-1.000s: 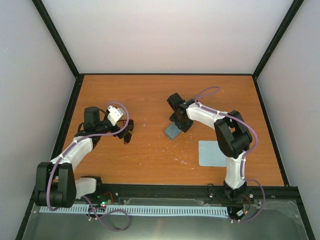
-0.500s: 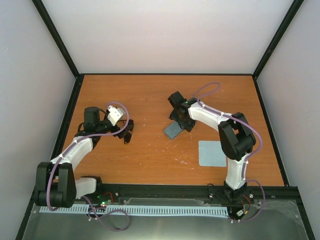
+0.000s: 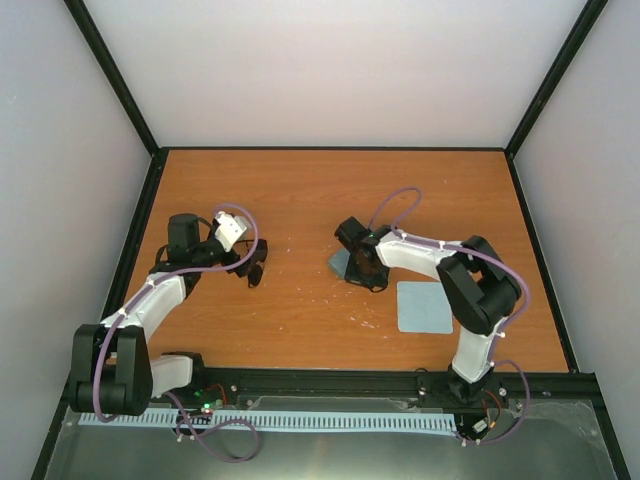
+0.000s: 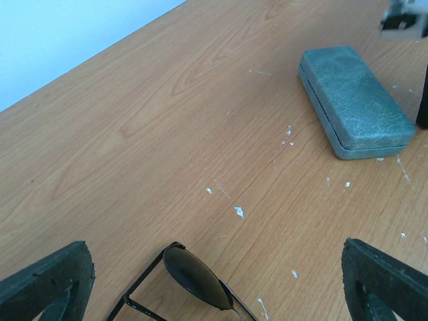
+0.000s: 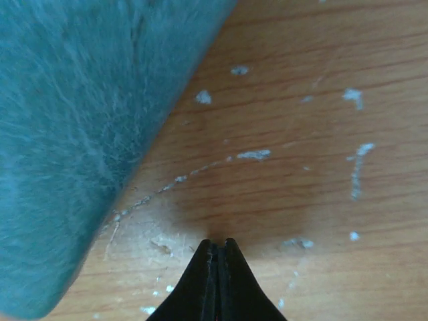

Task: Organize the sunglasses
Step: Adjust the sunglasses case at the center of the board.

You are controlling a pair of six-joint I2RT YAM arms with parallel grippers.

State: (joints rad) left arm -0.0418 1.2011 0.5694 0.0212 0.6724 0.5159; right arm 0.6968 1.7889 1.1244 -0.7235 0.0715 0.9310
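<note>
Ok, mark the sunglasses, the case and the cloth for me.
sunglasses [image 4: 195, 275], left wrist view, on the dark lens.
case [image 4: 354, 99], left wrist view, middle of its lid.
cloth [image 3: 422, 307], top external view, its bare middle.

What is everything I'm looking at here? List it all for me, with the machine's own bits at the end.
sunglasses: one pair, black frame with dark lenses, on the table's left side, under the left gripper
case: one, grey-blue, closed, lying near the table's middle
cloth: one, pale blue, flat on the table's right side
table: one, orange-brown wood with small white flecks
walls: pale, edged with black frame, around the table
left gripper: one, black, open, above the sunglasses
right gripper: one, black, shut on nothing, its tip beside the case
left arm, right arm: two, white and black with purple cables, based at the near edge
</note>
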